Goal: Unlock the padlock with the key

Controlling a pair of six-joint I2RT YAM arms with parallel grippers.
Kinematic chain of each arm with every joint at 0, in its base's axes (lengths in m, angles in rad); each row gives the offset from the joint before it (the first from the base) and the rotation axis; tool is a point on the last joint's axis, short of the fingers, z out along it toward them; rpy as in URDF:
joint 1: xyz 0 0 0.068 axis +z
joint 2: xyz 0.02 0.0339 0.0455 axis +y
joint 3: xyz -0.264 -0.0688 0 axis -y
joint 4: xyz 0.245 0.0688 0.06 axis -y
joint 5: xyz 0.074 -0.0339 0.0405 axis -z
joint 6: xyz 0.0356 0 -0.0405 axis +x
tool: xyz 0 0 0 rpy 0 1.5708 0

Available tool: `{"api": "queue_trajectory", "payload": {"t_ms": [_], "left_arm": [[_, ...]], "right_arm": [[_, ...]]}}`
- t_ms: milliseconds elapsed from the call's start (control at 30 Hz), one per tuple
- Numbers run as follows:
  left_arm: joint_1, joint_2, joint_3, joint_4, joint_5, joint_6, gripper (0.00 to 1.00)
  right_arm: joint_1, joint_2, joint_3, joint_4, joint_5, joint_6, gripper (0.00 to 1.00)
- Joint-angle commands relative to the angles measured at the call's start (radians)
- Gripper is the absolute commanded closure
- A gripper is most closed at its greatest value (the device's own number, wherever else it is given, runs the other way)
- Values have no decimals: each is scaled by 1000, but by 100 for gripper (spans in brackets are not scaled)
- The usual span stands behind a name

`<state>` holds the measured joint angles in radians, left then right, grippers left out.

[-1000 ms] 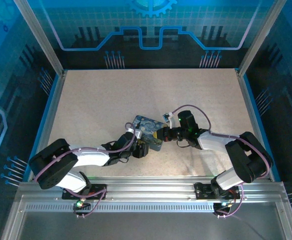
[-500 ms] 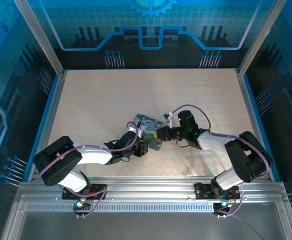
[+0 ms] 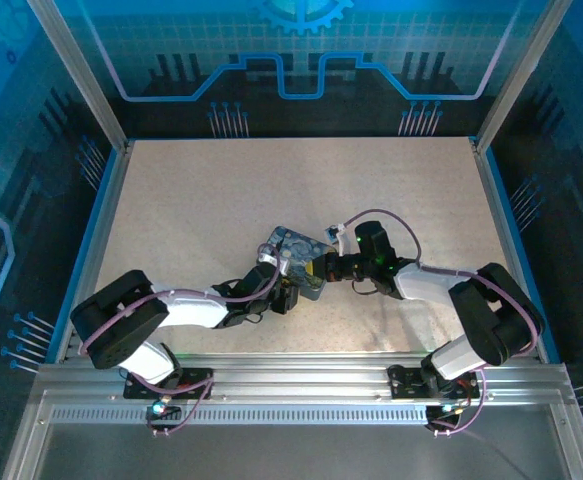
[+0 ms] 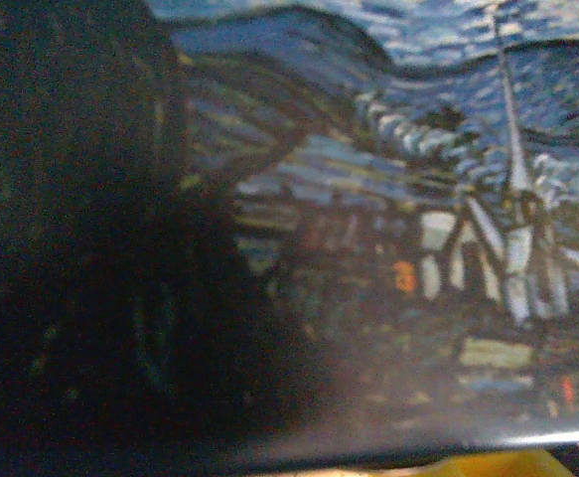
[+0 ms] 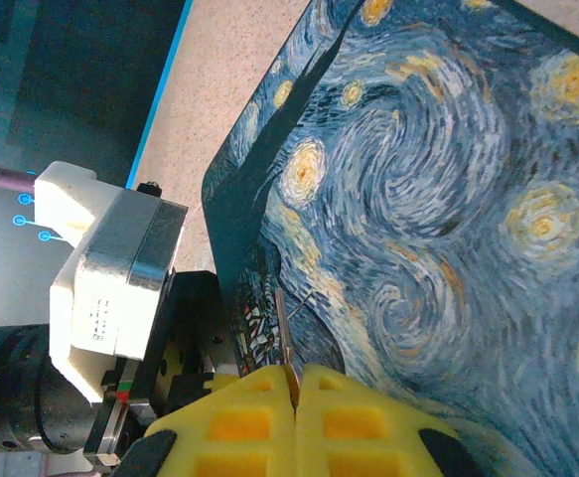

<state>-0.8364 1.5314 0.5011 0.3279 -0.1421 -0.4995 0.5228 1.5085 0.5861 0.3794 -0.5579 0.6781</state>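
Glowing blue-lit walls around a speckled beige table (image 3: 191,200), arm bases bolted at its near edge; just ahead of them, left pincer (image 3: 283,296) tucked against the near side of the dark-blue rectangular tin with the swirling starry-night painting (image 3: 293,256); too close and blurred in its wrist view to tell whether clamped or slack; right pincer (image 3: 322,270) at the tin's right side, yellow foam pads (image 5: 239,422) pressed together on the very small thin dark metal key (image 5: 286,343); key's long axis straight out from the pads, tip over the painted village near the tin's corner, contact unclear; tiny bluish padlock hidden or too small to place; right arm judged the one to carry the key in, left likely steadying; coming move judged to hinge on lining that axis with the keyhole, once found; some risk of the thin blade twisting in soft pads.
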Motion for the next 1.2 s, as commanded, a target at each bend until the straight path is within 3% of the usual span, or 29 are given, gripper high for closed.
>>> {"api": "queue_trajectory", "payload": {"t_ms": [0,333,533,800,1167], "left_arm": [[-9,9,39,85,9,-30,62],[-9,12,43,89,-6,-77,75],[-9,5,40,95,20,-109,78],[-9,-25,34,64,60,-178,77],[-8,-109,53,-33,116,-268,78]], "right_arm": [[24,33,-54,-135,47,6,96],[31,30,-54,-128,47,8,96],[30,-12,-41,-136,58,-12,96],[32,-161,-21,-218,121,-94,96],[85,-410,-142,-255,196,-177,96]]}}
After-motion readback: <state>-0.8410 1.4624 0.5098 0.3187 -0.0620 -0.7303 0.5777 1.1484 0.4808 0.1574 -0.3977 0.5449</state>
